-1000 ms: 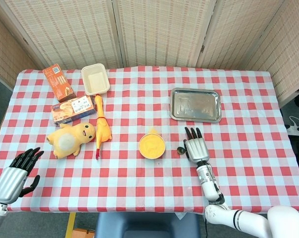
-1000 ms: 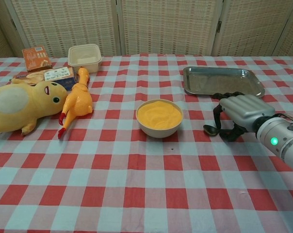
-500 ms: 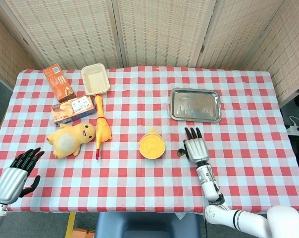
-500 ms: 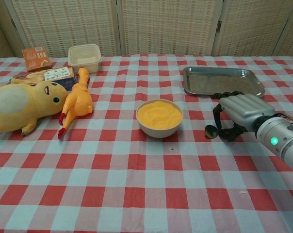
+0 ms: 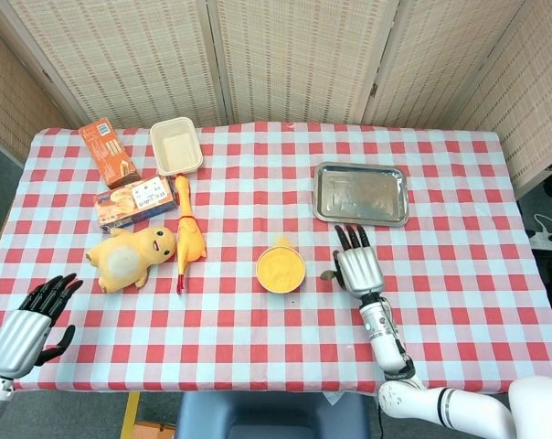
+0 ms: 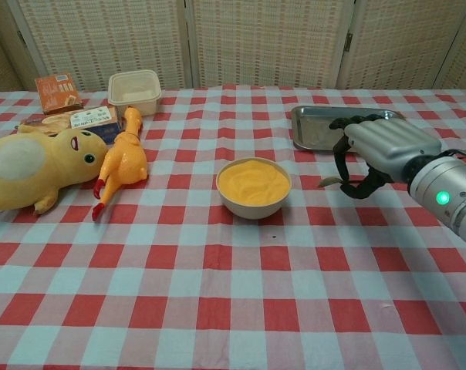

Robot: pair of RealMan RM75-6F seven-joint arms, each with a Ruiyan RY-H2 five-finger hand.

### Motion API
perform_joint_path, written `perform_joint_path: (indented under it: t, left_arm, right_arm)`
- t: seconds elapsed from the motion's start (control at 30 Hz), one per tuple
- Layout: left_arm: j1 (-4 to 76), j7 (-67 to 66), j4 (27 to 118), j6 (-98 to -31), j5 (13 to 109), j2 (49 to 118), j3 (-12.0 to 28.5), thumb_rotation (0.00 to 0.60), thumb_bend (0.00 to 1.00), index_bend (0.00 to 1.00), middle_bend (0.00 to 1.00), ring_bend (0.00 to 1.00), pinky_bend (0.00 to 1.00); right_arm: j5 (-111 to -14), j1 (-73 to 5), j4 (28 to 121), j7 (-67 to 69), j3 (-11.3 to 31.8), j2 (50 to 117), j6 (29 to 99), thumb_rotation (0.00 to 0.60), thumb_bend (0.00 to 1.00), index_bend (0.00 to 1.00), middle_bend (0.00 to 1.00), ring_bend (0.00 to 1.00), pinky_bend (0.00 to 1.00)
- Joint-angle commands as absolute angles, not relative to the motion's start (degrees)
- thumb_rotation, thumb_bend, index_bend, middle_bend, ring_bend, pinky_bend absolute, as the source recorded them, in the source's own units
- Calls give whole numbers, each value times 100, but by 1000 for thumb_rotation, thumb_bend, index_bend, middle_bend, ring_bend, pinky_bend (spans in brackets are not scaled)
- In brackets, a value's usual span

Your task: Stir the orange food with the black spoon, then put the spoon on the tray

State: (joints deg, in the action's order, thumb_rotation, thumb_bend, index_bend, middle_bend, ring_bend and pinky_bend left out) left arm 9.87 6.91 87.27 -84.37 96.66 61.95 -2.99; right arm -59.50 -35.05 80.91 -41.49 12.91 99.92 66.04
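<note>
Your right hand [image 6: 376, 158] has lifted the small black spoon [image 6: 328, 182] off the checked surface, pinched in its fingers; it now hangs just right of the white bowl of orange food [image 6: 254, 186]; stirring comes next.

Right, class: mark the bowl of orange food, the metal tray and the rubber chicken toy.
bowl of orange food [image 6: 253, 185], chest view, on the food's surface.
metal tray [image 5: 360, 194], head view, on its bare floor.
rubber chicken toy [image 6: 125, 162], chest view, on its body.
</note>
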Motion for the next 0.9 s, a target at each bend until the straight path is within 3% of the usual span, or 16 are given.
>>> perform_joint_path:
  t: [0.03, 0.43, 0.9]
  left_arm:
    - [976, 762, 8715, -8486, 9702, 6173, -307, 600, 512, 0, 0, 0, 123]
    - [970, 1212, 8598, -8588, 9741, 6069, -316, 600, 511, 0, 0, 0, 123]
    - [966, 1359, 8552, -8638, 9814, 6034, -349, 600, 512, 0, 0, 0, 124]
  right_arm:
    - [-5857, -3624, 8377, -4365, 1444, 9942, 6690, 600, 281, 625, 67, 0, 16]
    - [-4980, -4646, 8354, -5293, 2077, 10819, 6587, 600, 281, 620, 68, 0, 15]
    - [-4442, -5046, 7929, -5689, 2002, 11238, 6697, 600, 283, 594, 68, 0, 16]
